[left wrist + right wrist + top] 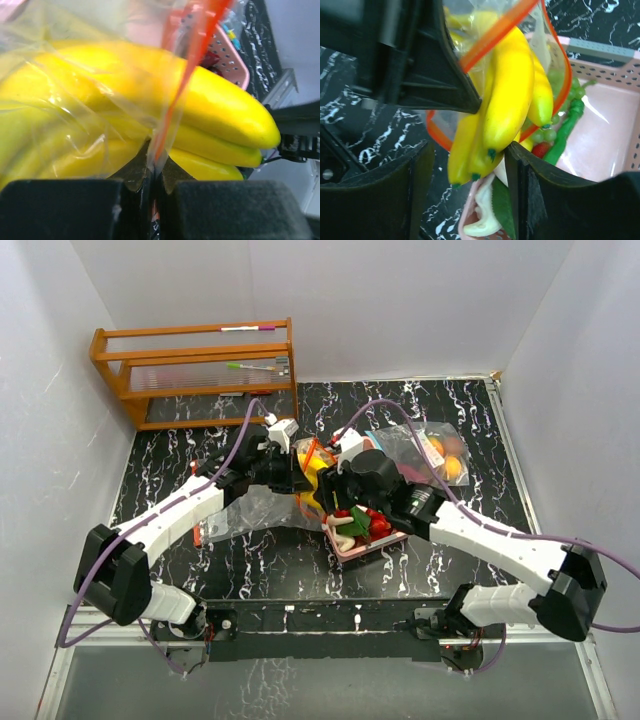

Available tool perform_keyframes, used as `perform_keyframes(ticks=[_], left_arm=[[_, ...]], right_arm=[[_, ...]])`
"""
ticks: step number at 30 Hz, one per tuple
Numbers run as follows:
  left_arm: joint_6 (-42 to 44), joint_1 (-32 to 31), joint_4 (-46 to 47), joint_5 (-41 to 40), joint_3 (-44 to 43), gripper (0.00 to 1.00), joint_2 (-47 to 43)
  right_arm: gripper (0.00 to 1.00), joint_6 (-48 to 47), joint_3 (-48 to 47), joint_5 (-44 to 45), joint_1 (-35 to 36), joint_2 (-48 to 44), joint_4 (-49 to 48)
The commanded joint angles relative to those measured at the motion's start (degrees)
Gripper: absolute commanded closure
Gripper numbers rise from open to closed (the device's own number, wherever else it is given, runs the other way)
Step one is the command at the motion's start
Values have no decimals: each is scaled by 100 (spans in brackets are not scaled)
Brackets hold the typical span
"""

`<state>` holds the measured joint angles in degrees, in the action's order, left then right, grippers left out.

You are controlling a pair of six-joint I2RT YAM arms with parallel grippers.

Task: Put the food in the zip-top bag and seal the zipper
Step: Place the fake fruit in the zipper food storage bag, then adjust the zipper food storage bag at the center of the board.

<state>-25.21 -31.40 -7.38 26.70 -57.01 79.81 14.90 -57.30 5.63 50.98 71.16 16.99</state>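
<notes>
Robotics lab test cell, plain white panels point(400, 300) boxing in a black marble-patterned surface point(170, 455), left arm point(180, 510) and right arm point(490, 540) bolted to a metal rail point(320, 620), wooden rack point(195, 370) in the corner.

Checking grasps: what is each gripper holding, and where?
Left gripper pinches the zip-top bag by its orange zipper edge. Right gripper stands open around the banana bunch, holding nothing.

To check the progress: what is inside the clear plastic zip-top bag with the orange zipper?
In the clear zip-top bag: a yellow toy banana bunch, partly in, tips outside the mouth. Anything deeper is hidden behind the bananas and wrinkled plastic.
</notes>
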Motion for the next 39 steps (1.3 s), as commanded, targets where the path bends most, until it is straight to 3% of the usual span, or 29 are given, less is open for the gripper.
perform_keyframes(ticks=[1, 4, 6, 10, 15, 21, 26, 30, 35, 39], left_arm=[[190, -62, -56, -429, 279, 100, 49], [245, -68, -141, -569, 294, 100, -33], [270, -68, -190, -596, 267, 100, -76], [310, -68, -254, -574, 194, 100, -88], [324, -68, -297, -525, 129, 100, -115], [293, -66, -274, -467, 112, 100, -120], [280, -67, -301, -444, 71, 100, -121], [306, -69, -359, -472, 20, 100, -120], [293, -64, -377, -466, 33, 100, -308], [315, -64, -434, -481, 0, 100, -332]], right_arm=[[39, 68, -206, -315, 140, -445, -651], [37, 75, -277, 1, 136, -643, -509], [25, 230, -207, 557, 140, -887, -510], [14, 153, -19, 1461, 112, -1084, -502], [15, 300, 320, 1882, -140, -875, -585], [39, 530, 1418, 101, -1285, -980, -2350], [42, 186, 2089, -687, -1472, -1137, -3743], [44, 66, 2145, -1184, -1482, -831, -4193], [45, 218, 2362, -1204, -1496, -506, -5067], [50, 215, 2217, -1491, -1564, -74, -5158]])
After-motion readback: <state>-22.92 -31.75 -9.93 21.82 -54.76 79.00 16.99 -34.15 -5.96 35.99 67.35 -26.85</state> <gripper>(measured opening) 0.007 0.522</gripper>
